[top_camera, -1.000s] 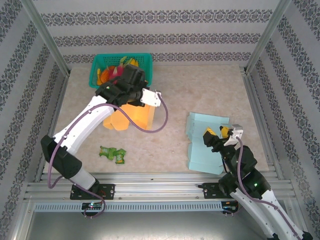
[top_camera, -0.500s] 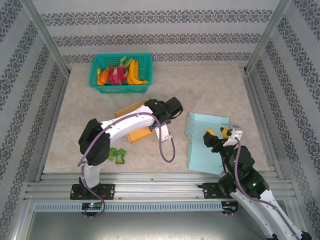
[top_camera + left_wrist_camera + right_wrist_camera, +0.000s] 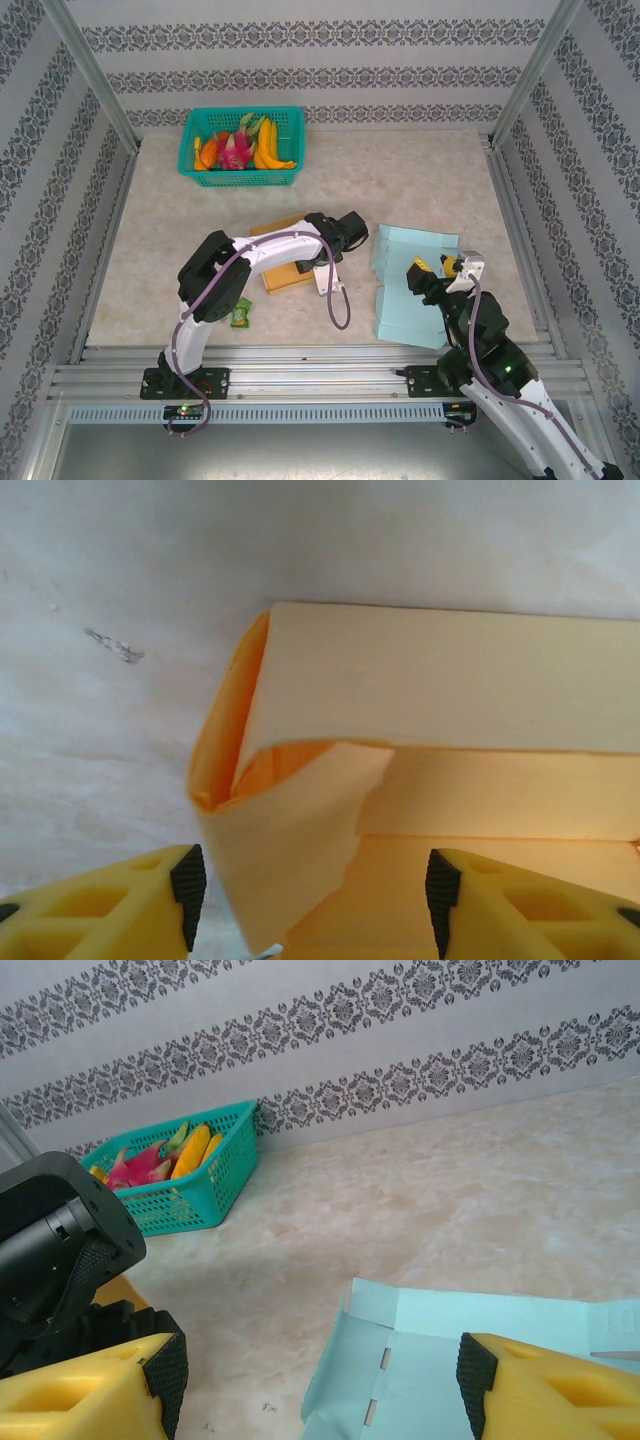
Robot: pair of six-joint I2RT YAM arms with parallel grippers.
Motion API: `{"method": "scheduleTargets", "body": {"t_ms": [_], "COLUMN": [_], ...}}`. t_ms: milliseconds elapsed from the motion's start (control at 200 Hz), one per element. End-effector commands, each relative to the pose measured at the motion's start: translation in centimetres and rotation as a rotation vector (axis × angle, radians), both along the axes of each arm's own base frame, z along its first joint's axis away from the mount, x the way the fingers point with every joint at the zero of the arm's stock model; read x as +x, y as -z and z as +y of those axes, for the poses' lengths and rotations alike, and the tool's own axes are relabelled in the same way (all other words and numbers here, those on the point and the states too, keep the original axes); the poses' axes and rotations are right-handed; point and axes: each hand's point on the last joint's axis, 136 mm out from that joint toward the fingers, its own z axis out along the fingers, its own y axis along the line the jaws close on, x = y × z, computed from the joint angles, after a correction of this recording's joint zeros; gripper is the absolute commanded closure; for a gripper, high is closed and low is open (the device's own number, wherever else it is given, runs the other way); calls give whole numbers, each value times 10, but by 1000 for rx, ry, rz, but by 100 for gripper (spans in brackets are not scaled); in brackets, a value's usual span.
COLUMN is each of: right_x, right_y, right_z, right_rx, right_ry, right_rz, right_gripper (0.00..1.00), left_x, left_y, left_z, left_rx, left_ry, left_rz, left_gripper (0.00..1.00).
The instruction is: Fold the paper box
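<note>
An orange paper box (image 3: 286,274) lies partly folded at mid-table, half under my left forearm. In the left wrist view its pale wall (image 3: 450,690) runs across, and a loose corner flap (image 3: 290,840) stands between the jaws of my left gripper (image 3: 310,895). That gripper is open and its pads (image 3: 188,888) sit apart from the flap. A light blue paper box (image 3: 405,290) lies flat and unfolded at the right. My right gripper (image 3: 432,272) hovers over its near right part, open and holding nothing; in the right wrist view the blue sheet (image 3: 450,1335) shows between its fingers (image 3: 165,1370).
A teal basket (image 3: 240,170) of fruit stands at the back left. A small green packet (image 3: 240,316) lies near the front left, beside the left arm's elbow (image 3: 208,270). Metal frame rails border the table. Bare tabletop lies behind the blue box.
My left arm swung from near the basket to mid-table with the orange box, set it down and opened its jaws off the box. The right arm stayed still.
</note>
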Motion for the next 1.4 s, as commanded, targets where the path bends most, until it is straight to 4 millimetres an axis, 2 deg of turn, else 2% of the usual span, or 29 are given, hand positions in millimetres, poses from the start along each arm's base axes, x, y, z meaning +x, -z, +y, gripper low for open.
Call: {"method": "scheduleTargets", "body": {"t_ms": [0,95,240,425,550,654,704,719,744,804,889,999,1079,1124,1269,1394], "right_x": [3,4,5,7,10,13,15,15,16,17,18,20,25,29,45,55], "right_y": [3,5,5,8,12,16,24,14,14,16,20,25,29,31,42,55], "right_z": [-5,-5,-5,-4,1,11,18,21,25,37,58,84,99,107,131,152], "right_rx": [-11,-15,-24,-34,-44,-59,-76,-67,-73,-89,-100,-80,-66,-61,-56,-50], "right_ry": [33,34,38,40,25,-14,-46,-59,-78,-135,-229,-333,-380,-400,-452,-508], "right_rz": [-1,4,9,24,46,84,121,109,123,165,242,345,409,431,511,577], "right_gripper": [27,27,27,27,28,29,30,30,30,31,32,36,38,38,39,41], "left_x": [-2,-4,-4,-2,-7,-12,-8,-6,-3,-1,-11,-26,-29,-27,-17,-8], "left_y": [-16,-37,-84,-130,-191,-239,-256,-261,-266,-264,-225,-170,-149,-140,-124,-107], "left_z": [-10,-22,-53,-64,-72,-56,-35,-27,-12,28,85,115,126,133,129,139], "left_rx": [-66,-176,-497,-819,-1217,-1561,-1716,-1756,-1806,-1865,-1853,-1858,-1871,-1878,-1893,-1938], "left_ry": [-1,-30,-192,-392,-613,-833,-1028,-1096,-1215,-1531,-1965,-2240,-2284,-2285,-2220,-2212], "left_rz": [-8,-37,-85,-136,-95,-60,-67,-74,-84,-107,-106,195,339,321,340,292], "left_gripper": [39,39,42,46,50,52,52,51,51,52,51,44,44,44,41,41]}}
